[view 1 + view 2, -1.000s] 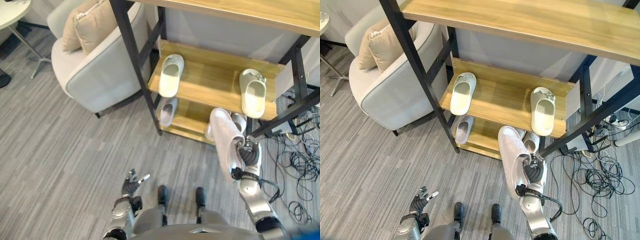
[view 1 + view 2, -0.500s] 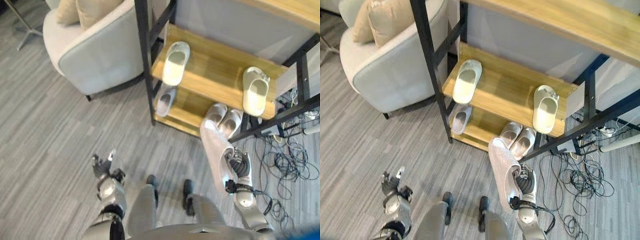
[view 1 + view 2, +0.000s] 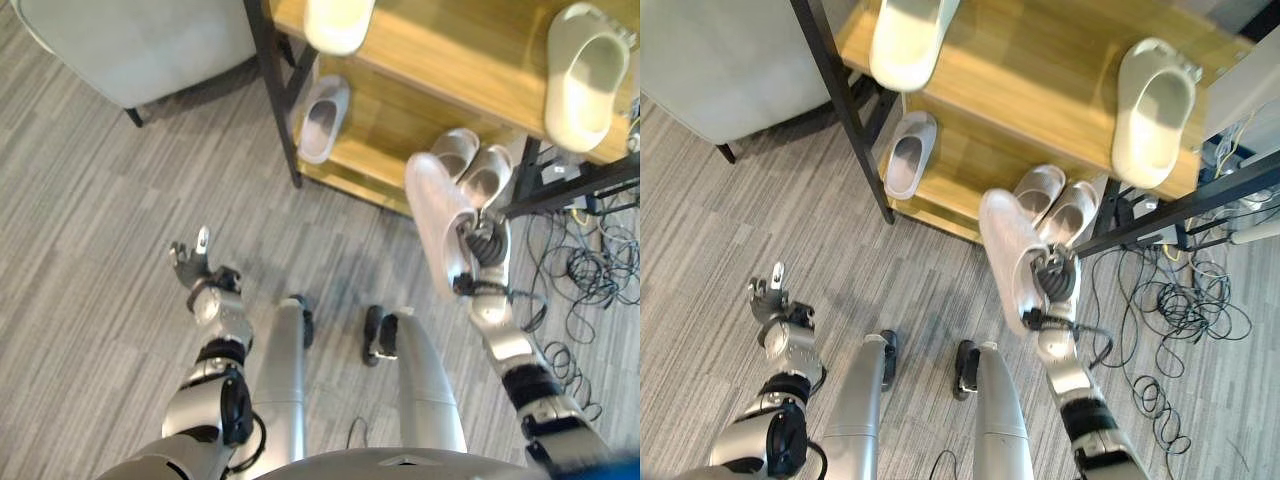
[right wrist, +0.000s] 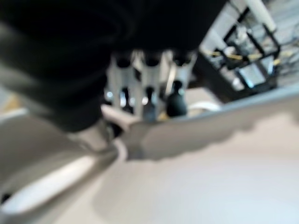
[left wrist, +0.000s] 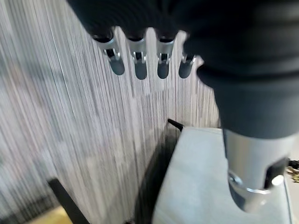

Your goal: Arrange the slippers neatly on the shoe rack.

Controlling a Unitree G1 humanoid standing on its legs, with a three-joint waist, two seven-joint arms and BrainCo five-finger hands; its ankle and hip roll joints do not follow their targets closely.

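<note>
Gripping a pale grey slipper (image 3: pixel 436 220) by its heel end, the right hand (image 3: pixel 481 252) holds it out over the carpet just in front of the shoe rack (image 3: pixel 455 60), fingers curled into the opening and clamped on it, opening turned up toward the head camera. The slipper's long axis runs from the hand up and away toward the rack, toe leading, and the toe sits just short of the bottom shelf's front edge. Right there on that bottom shelf lies a matching grey pair (image 3: pixel 470 168), side by side, toes pointing back into the rack, and the held slipper's toe is near the left one of that pair. Further left on the same shelf sits a single grey slipper (image 3: pixel 322 117), well apart from the pair, and that looks like the mate. So the gap between the single and the pair is the likely target, lying forward and to the left of the hand. Above, two cream slippers (image 3: pixel 585 72) rest on the middle shelf. The left hand (image 3: pixel 192 262) hangs relaxed and unclenched over the carpet, much farther from the rack.
</note>
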